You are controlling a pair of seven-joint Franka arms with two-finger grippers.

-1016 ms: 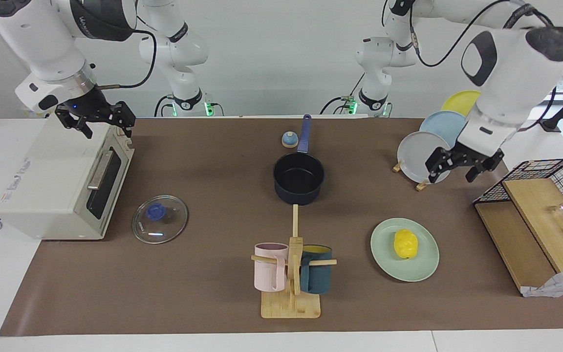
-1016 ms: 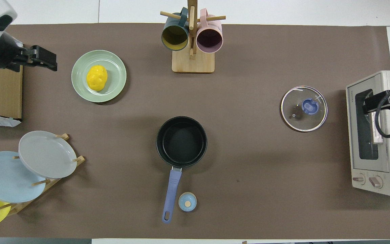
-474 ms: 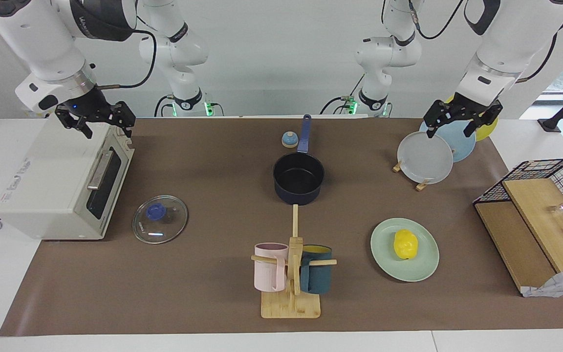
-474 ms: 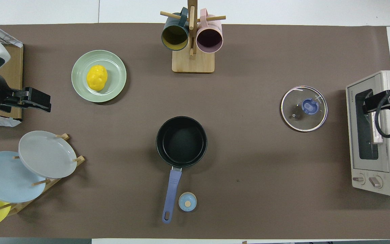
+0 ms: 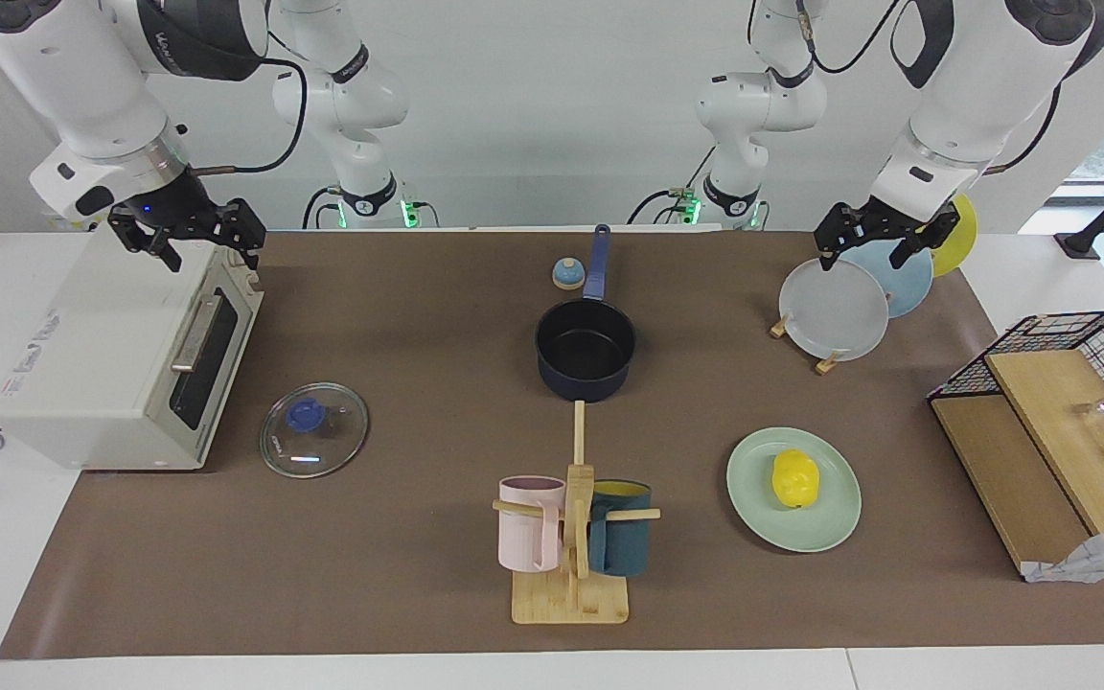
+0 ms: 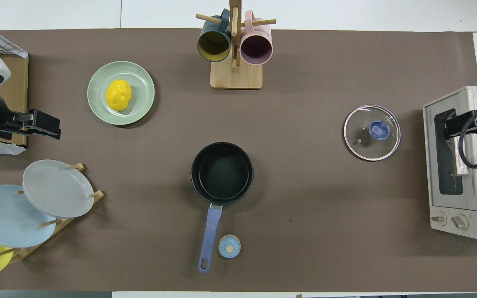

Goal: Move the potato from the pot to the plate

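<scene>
The small glossy yellow potato (image 5: pixel 794 478) lies on the pale mint-green round plate (image 5: pixel 838 522), and the dark navy saucepan (image 5: pixel 586 348) sits empty, so the transfer looks finished. The left gripper (image 5: pixel 876 237) hangs open and empty over the plate rack, well apart from the potato; the right gripper (image 5: pixel 190 233) waits open and empty over the toaster oven.

Two arms are built from rounded white shells joined by dark grey to black bands at the joints. A grey lettered mark is printed on the dark band of the right arm. Black cables are looped along both arms and run down to the wrists. A silver ring is fitted above the right end effector (image 5: pixel 190 238), which is black with a small blue light; the left end effector (image 5: pixel 881 240) is black too. Green lights glow at both bases.
</scene>
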